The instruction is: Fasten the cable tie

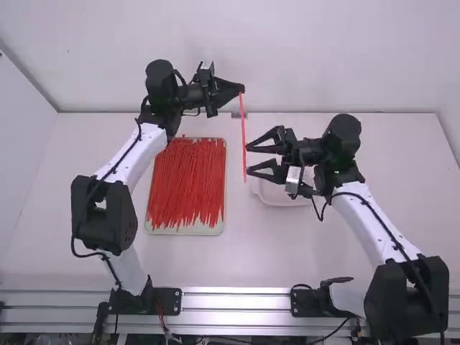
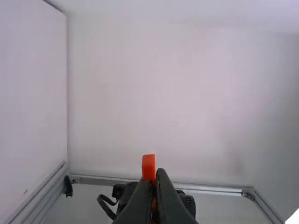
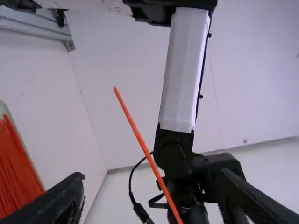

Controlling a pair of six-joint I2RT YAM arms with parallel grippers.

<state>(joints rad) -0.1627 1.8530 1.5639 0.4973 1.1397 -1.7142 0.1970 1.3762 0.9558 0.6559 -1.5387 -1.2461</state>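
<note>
My left gripper (image 1: 241, 89) is clenched on the head end of a single red cable tie (image 1: 243, 136), held high over the far side of the table (image 1: 402, 165). The strap sticks out roughly level from it, toward the front of the table (the tie's head pokes out just past the closed fingers in the left wrist view). My right gripper (image 1: 249, 159) is spread wide and grasps nothing, its fingertips just beside the tie's free part, not touching it as far as I can tell. Under the right gripper sits a clear tub (image 1: 277, 195). To the left in the high view lies a tray (image 1: 185, 230) heaped with spare red ties (image 1: 188, 180).
</note>
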